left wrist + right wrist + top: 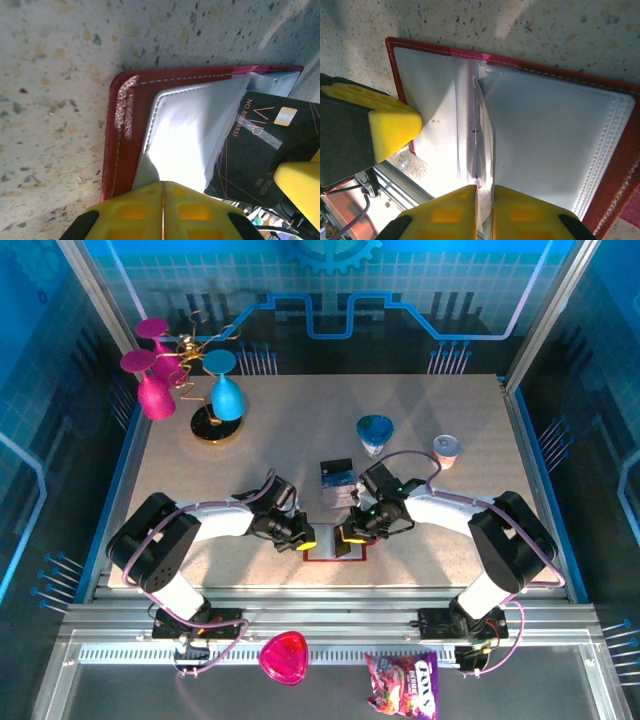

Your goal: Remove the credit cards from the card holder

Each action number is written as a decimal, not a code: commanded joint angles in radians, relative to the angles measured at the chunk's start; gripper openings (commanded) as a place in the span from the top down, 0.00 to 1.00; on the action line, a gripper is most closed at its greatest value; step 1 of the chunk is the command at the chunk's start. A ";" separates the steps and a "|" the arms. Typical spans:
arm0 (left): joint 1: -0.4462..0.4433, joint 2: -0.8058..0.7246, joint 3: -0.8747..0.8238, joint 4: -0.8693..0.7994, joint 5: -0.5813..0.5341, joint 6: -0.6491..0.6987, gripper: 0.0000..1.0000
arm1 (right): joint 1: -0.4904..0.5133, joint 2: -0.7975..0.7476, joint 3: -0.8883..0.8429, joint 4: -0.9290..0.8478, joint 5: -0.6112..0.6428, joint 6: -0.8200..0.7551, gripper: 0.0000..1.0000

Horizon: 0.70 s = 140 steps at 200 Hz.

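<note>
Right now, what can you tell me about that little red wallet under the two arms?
The card holder is a small dark red wallet with pale stitching and a scuffed corner, leather-like. It lies open and flat on the speckled table, greyish clear pockets facing up. A black card sticks out of one pocket. The left hand, shut, presses on its inner pocket; the right hand seems to pinch a raised pocket leaf.

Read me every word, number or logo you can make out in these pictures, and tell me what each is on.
"VIP": gold letters on the black card sticking out of the card holder.
"NO.8888...": along that card's edge; the last digits are unsure.
Fine print lower on the card: too small to read.
Snack bag lettering: too blurred.
</note>
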 commanded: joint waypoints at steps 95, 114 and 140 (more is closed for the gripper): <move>-0.002 -0.012 0.061 -0.161 -0.058 0.030 0.90 | 0.001 -0.086 0.070 -0.116 0.039 -0.041 0.93; -0.002 -0.009 0.066 -0.164 -0.059 0.033 0.90 | -0.010 -0.100 0.089 -0.158 0.047 -0.073 0.95; -0.001 -0.012 0.066 -0.165 -0.061 0.035 0.90 | -0.029 -0.120 0.119 -0.209 0.058 -0.117 0.96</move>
